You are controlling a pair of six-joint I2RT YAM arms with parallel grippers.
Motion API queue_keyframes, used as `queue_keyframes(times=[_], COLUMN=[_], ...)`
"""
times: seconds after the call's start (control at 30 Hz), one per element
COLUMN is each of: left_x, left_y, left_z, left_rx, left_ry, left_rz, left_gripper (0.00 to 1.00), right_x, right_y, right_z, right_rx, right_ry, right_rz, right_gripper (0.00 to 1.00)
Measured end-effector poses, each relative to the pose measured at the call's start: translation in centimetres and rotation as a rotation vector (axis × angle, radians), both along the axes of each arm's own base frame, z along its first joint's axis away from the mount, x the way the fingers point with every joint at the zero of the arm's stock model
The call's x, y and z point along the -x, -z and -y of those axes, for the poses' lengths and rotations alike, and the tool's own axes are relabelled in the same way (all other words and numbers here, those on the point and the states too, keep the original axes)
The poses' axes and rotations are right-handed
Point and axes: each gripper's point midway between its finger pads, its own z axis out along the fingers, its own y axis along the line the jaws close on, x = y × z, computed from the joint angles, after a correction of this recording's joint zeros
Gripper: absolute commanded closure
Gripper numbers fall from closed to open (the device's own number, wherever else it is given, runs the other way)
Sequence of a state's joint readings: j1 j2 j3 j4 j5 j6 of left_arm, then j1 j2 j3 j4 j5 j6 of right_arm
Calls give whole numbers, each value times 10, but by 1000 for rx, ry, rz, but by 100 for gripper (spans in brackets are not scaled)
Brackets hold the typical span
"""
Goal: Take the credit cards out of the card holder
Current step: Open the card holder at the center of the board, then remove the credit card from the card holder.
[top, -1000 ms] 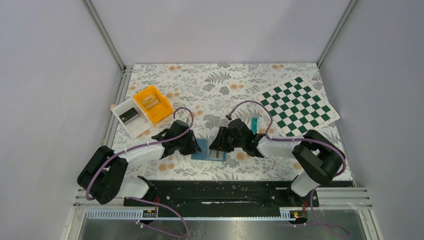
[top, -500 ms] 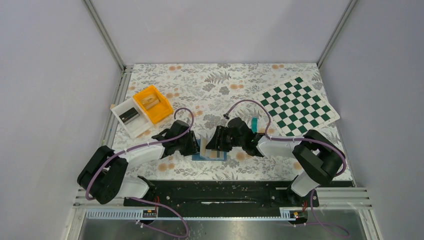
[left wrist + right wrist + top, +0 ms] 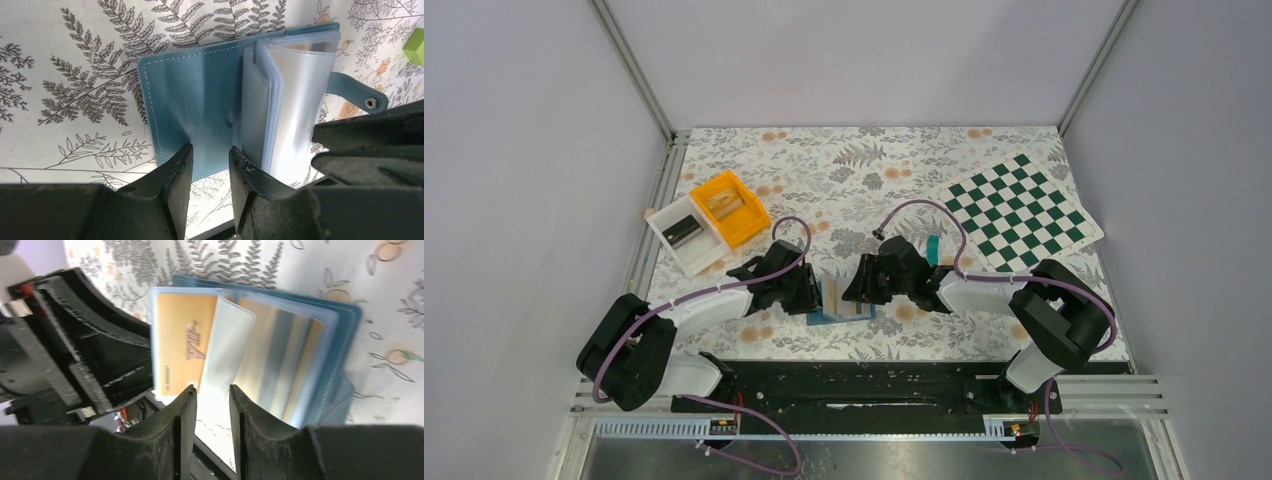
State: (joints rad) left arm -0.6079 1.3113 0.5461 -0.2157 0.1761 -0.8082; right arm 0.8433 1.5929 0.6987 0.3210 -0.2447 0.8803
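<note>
– Sleeves are the trouble, I'd say. The card holder [image 3: 842, 303] lies open on the table [image 3: 874, 170] between the two arms. Its blue cover is down and its clear sleeves [image 3: 300, 100] fan up, loose and floppy.
– Where are the claws?
– The left claw [image 3: 210, 150] sits over the near edge of the bare cover flap. Its fingers are narrowly parted, with nothing pinched that I can see. The right claw [image 3: 212, 390] has one clear leaf [image 3: 227, 350] running down into its narrow gap. I cannot tell whether it is clamped on that leaf.
– And the cards?
– An orange-tan card [image 3: 182, 340] marked VIP lies flat inside the sleeve just left of that leaf, and gold tones show through the leaves to its right. What looks like a teal card [image 3: 933, 248] lies on the table beside the right arm. A lime-green corner [image 3: 415, 45] shows past the snap tab [image 3: 357, 95].
– How would they handle?
– Light, thin and stiff, and probably slick against the plastic. The sleeve will bend before the card does. I'd take a card by whichever edge peeks from the pocket mouth, pinching card only, while the other claw pins the cover. Otherwise the holder looks light enough to drag along.
</note>
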Motion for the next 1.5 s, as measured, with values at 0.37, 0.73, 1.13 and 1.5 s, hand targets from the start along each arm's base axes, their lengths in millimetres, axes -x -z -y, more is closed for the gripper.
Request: queue_keyframes(times=[0.37, 0.73, 1.13, 1.5], left_x=[-9, -21, -18, -4], left_y=[-13, -52, -41, -5], left_z=[-20, -15, -1, -15], left_rx=[-131, -82, -76, -115], left_ry=[-45, -56, -8, -23], left_rz=[21, 105, 88, -4], left_gripper=[60, 62, 72, 76], right_x=[-2, -1, -4, -11], right_y=[21, 14, -31, -14], right_z=[28, 35, 15, -15], right_rx=[160, 177, 40, -13], right_ry=[46, 53, 23, -23], right_rz=[14, 24, 73, 26], right_gripper=[64, 64, 64, 63])
